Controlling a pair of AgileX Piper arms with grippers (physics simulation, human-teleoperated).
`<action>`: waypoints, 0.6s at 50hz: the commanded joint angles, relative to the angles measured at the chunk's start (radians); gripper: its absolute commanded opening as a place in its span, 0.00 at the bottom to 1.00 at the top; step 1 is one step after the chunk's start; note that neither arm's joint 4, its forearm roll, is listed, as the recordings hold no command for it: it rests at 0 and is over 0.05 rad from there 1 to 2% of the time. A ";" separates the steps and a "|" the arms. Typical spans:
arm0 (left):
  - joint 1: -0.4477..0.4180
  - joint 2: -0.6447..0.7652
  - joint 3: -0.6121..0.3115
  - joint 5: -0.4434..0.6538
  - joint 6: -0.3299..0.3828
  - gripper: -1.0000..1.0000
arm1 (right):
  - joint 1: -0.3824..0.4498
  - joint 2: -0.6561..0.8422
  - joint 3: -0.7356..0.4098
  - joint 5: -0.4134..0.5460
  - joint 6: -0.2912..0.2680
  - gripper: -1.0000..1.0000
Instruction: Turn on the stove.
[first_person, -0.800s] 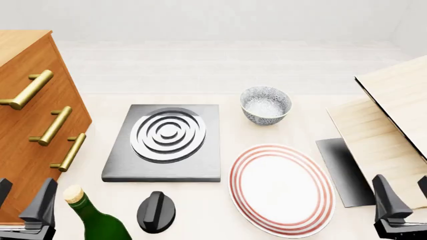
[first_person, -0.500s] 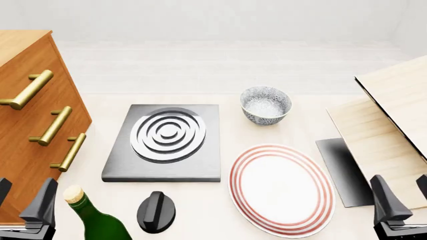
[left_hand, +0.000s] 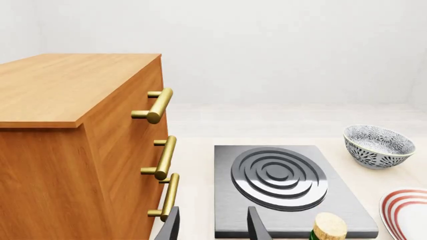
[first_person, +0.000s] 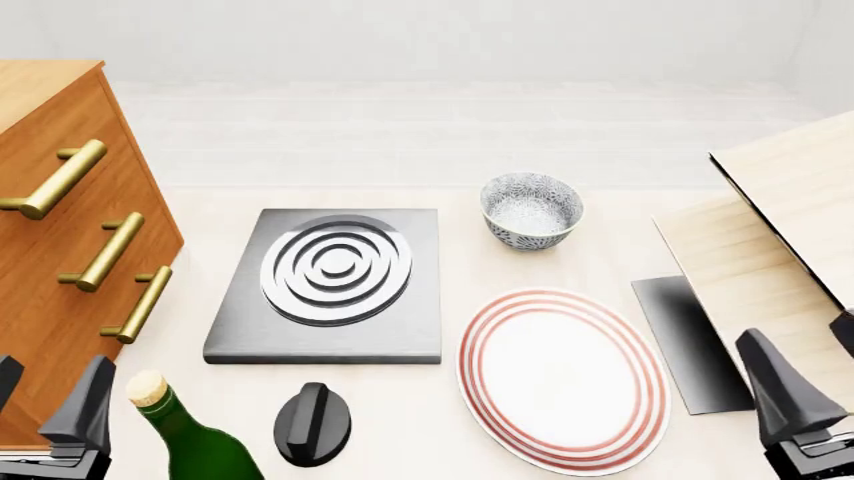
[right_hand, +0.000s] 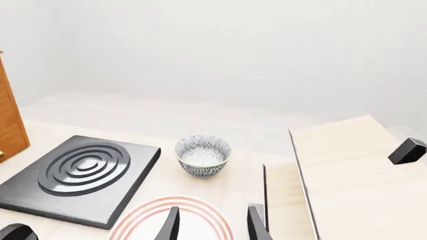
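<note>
Both jaws hang well apart from the knob (first_person: 312, 423), between them.

Wooden drawer chest (first_person: 54, 230) far left; patterned bowl (first_person: 531, 210) behind red-ringed plate (first_person: 563, 366); green corked bottle (first_person: 187, 430) near front.

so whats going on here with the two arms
Nothing is held yet. Both grippers sit open at the near edge of the table: the left gripper beside the green glass bottle, the right gripper past the white red-ringed plate. The small black ridged knob in front of the dark grey square stove slab is untouched.
</note>
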 joint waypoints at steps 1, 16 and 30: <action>0.000 0.000 0.000 0.000 0.000 1.00 | 0.128 0.116 -0.067 -0.012 -0.032 1.00; 0.000 0.000 0.000 0.000 0.000 1.00 | 0.326 0.469 -0.117 -0.163 -0.085 1.00; 0.000 0.000 0.000 0.000 0.000 1.00 | 0.466 0.705 -0.192 -0.203 -0.137 1.00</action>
